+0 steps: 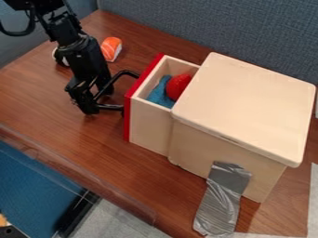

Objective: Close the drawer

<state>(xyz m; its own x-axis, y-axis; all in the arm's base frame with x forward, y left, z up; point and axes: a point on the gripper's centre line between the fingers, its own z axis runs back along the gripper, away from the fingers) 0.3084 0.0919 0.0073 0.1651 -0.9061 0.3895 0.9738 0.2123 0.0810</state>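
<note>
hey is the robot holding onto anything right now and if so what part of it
The gripper is at the outer part of the drawer's black handle, but it isn't gripping it.

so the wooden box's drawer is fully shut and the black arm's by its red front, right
No, the drawer is open: the camera view shows a red thing and a blue one inside it. The black arm is indeed by its red front.

Flat red drawer front [127, 121] is contrasting with boxy pale-wood cabinet [248, 102]. Rounded red item [178, 85] is offsetting blue cloth [160, 96]. Oblong orange toy [111, 48] is showing white stripes. Brown wooden tabletop [37, 93] is showing darker grain.
</note>
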